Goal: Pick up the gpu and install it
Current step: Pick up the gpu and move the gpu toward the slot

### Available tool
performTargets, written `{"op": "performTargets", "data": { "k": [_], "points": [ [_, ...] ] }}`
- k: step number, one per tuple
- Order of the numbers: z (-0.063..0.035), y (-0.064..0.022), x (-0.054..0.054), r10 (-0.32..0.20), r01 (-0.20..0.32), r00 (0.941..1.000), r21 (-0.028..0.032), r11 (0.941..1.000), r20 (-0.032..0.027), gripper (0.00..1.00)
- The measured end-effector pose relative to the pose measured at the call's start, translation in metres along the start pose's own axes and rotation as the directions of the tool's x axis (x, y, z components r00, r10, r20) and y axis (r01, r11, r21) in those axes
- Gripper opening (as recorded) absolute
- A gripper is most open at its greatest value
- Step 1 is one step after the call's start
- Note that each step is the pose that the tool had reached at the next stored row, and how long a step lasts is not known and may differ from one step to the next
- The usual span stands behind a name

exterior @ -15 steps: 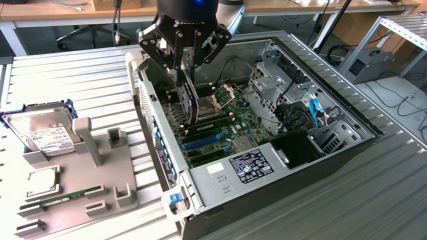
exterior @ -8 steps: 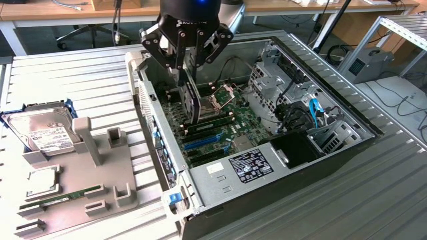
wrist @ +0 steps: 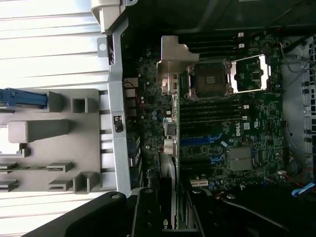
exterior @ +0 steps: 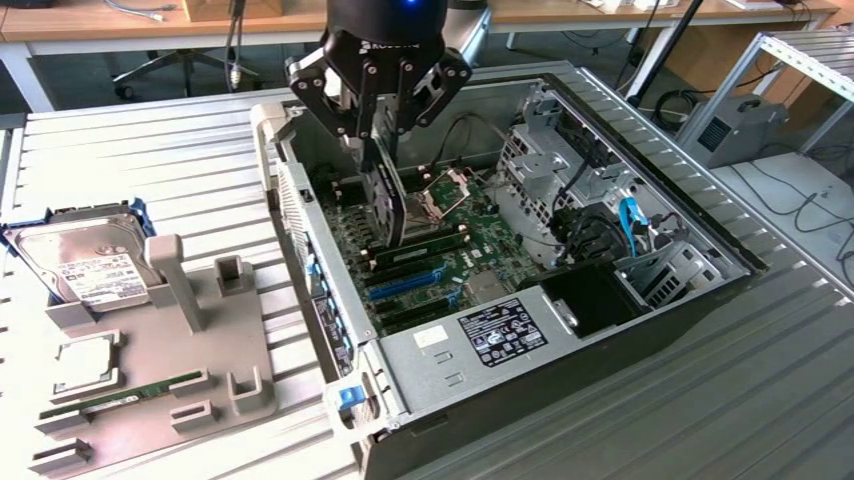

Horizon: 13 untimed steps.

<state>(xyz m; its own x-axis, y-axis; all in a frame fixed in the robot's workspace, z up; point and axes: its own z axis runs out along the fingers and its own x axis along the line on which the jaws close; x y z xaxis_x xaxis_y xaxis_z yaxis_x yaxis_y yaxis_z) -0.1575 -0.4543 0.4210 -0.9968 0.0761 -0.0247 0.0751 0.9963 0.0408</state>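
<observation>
- Inside the open case (exterior: 681, 185), the gripper (exterior: 380, 125) hangs over the board (exterior: 467, 225). Its fingers (exterior: 354, 112) pinch the top of the gpu (exterior: 387, 200) between them.
- In the exterior view the gpu hangs on edge straight below the fingers as a dark slab. Its long axis runs level across the board and its flat faces are upright.
- Its lower edge sits low in the case, just beside the CPU socket (exterior: 447, 195) and above the slots. I cannot tell whether it touches the board.
- The wrist view looks along the card. Here the gripper (wrist: 169, 197) frames the gpu (wrist: 169, 163) as a thin strip seen edge-on.
- That strip points away from the fingers and ends in the silver bracket (wrist: 174, 57), which is at the far end of the card.
- The wrist view also shows the board (wrist: 247, 128) flat-on, with the socket (wrist: 210, 79) lying open close by the bracket. The silver case wall (wrist: 114, 98) stands between the card and the tray (wrist: 64, 163).
- The exterior view gives the wider room: the case lies on its side on a ribbed metal table (exterior: 160, 150).
- To the exterior view's left of the case is the grey tray (exterior: 160, 340), which carries a hard drive (exterior: 87, 268), well apart from the gpu.
</observation>
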Motion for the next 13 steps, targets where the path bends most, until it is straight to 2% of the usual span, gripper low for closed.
{"op": "performTargets", "data": {
  "k": [13],
  "points": [
    [0.001,0.0005,-0.0063,0.0,0.0,1.0,0.0,1.0,0.0,0.26]
  ]
}}
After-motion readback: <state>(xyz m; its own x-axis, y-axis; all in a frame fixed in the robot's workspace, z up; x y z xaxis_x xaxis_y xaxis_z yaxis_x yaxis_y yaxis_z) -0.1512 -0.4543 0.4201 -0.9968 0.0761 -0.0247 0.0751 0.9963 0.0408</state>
